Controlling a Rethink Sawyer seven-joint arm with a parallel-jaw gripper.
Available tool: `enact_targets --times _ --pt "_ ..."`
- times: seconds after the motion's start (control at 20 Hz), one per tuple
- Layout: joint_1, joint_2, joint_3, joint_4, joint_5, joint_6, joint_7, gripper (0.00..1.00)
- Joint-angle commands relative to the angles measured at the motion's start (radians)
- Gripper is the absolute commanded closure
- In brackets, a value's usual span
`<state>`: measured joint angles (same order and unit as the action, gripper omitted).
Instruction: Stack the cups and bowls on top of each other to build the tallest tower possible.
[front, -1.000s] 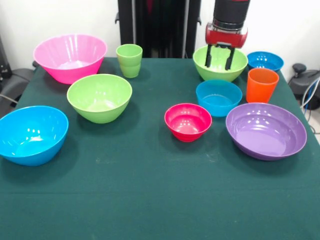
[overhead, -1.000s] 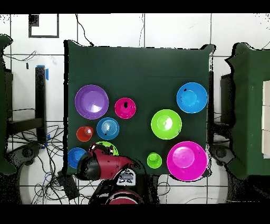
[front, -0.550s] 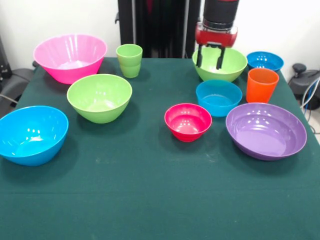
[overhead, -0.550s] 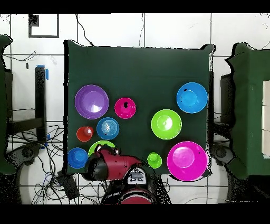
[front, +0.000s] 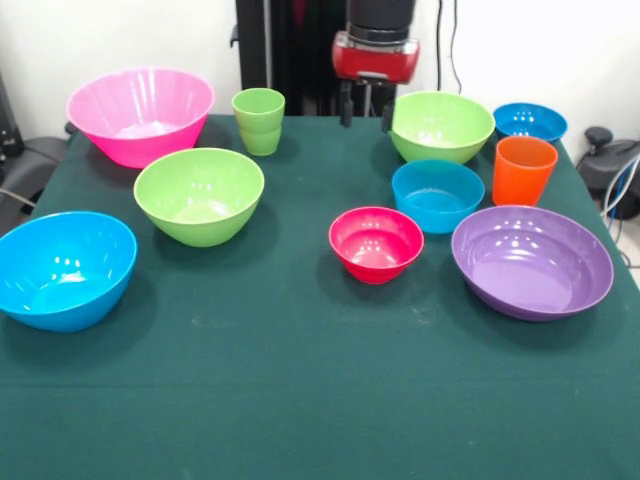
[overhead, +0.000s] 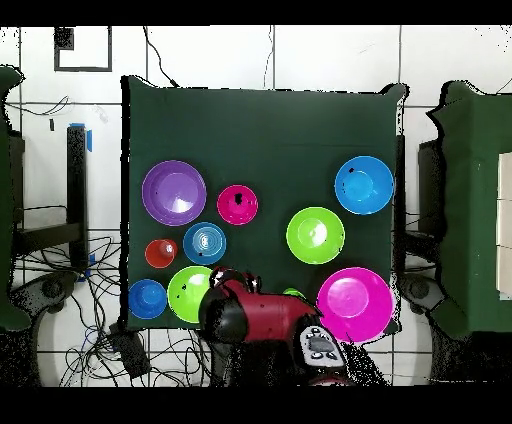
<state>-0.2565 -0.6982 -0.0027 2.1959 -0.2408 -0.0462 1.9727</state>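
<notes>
My gripper (front: 365, 108) hangs open and empty over the table's far edge, between the light green cup (front: 259, 120) and a lime green bowl (front: 441, 125). The orange cup (front: 523, 168) stands by a small blue bowl (front: 529, 122), a medium blue bowl (front: 437, 193) and the wide purple bowl (front: 531, 260). The red-pink bowl (front: 376, 242) sits mid-table. On the left are the big pink bowl (front: 140, 115), a second lime green bowl (front: 199, 195) and a large blue bowl (front: 62, 268). In the overhead view the red arm (overhead: 255, 315) covers most of the green cup (overhead: 292, 293).
The dark green tablecloth (front: 300, 400) is bare along the front. In the overhead view, other tables with dark green cloths (overhead: 470, 200) flank the table and cables (overhead: 60, 290) trail across the tiled floor.
The gripper has lifted out of the right lime green bowl and swung left in the front view, still open and empty. No cup or bowl has moved.
</notes>
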Motion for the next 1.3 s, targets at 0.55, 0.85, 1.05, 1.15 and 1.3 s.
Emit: enact_targets --times 0.55,0.85,1.05,1.15,1.3 --pt "-0.137 -0.034 0.207 -0.01 -0.171 0.218 -0.052 0.0" --pt "-0.137 0.002 0.203 -0.033 -0.209 0.177 -0.021 0.0" --pt "-0.154 0.018 0.205 -0.056 -0.242 0.172 -0.031 0.0" --pt "-0.172 0.031 0.214 -0.068 -0.258 0.181 -0.044 0.0" --pt "-0.201 0.038 0.232 -0.08 -0.284 0.196 -0.062 0.0"
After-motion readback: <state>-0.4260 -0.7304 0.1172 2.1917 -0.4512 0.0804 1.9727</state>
